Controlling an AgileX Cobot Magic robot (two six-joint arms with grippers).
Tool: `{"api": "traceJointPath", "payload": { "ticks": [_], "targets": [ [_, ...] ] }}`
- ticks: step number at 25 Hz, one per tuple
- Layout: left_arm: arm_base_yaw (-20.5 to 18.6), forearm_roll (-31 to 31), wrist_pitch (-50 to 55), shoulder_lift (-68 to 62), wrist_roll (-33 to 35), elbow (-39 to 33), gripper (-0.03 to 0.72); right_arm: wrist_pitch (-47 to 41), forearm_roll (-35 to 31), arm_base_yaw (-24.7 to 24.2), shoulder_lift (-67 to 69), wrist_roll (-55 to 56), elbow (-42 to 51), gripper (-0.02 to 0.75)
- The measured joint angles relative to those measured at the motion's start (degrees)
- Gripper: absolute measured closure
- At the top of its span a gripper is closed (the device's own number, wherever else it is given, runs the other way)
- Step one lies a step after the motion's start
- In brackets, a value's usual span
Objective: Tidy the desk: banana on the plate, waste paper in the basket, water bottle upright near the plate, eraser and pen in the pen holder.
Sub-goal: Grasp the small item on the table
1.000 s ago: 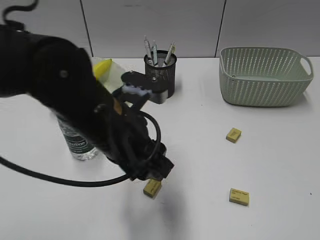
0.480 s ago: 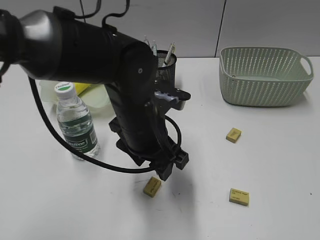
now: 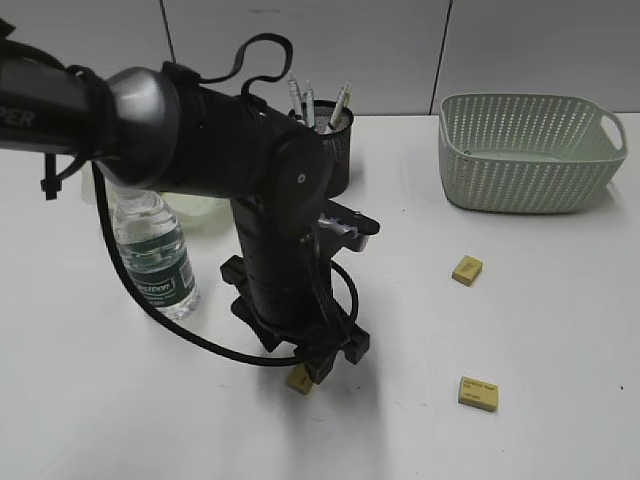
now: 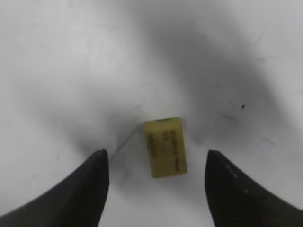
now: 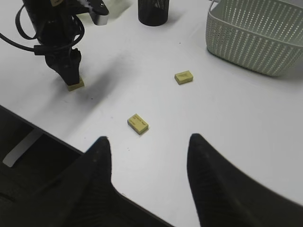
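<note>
Eraser [image 4: 165, 147] flat, long axis btwn open left tool [image 4: 156, 177] fingers.

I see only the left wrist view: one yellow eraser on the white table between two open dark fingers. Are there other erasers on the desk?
Observer: Yes. Besides the eraser under the left gripper, two more erasers lie to the right: one nearer the basket, one nearer the front edge.
Operator: Where is the pen holder from my gripper?
Observer: The pen holder stands behind the left arm, toward the wall, with pens already in it.
Operator: Is the bottle standing?
Observer: Yes, the water bottle stands upright to the left of the arm.
Operator: And the right gripper?
Observer: The right gripper is open above the front edge of the table, holding nothing.
</note>
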State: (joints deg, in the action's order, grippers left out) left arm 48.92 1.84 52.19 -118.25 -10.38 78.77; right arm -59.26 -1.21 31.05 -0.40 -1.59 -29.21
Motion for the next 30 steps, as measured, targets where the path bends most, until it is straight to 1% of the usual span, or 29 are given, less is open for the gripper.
{"api": "traceJointPath", "payload": {
  "ticks": [10,15,18,21,23,26,30],
  "targets": [
    [0.0,0.0,-2.28,-0.39,0.0,0.0,0.208,0.0,0.0,0.0,0.0,0.0,0.0,0.325],
    [0.0,1.48,-2.18,-3.18,0.0,0.05,0.209,0.0,0.0,0.0,0.0,0.0,0.03,0.325],
    [0.0,1.54,-2.34,-3.39,0.0,0.11,0.228,0.0,0.0,0.0,0.0,0.0,0.03,0.325],
    [0.0,1.23,-2.62,-3.45,0.0,0.11,0.281,0.0,0.0,0.0,0.0,0.0,0.03,0.324],
    [0.0,0.95,-2.66,-3.51,0.0,0.11,0.344,0.0,0.0,0.0,0.0,0.0,0.03,0.324],
    [-0.06,0.4,-2.52,-3.6,0.0,0.18,0.497,0.0,0.0,0.0,0.0,0.0,0.03,0.324],
    [0.0,1.13,-0.9,-3.94,0.0,1.94,0.498,0.0,0.0,0.0,0.0,0.0,0.03,0.324]
  ]
}}
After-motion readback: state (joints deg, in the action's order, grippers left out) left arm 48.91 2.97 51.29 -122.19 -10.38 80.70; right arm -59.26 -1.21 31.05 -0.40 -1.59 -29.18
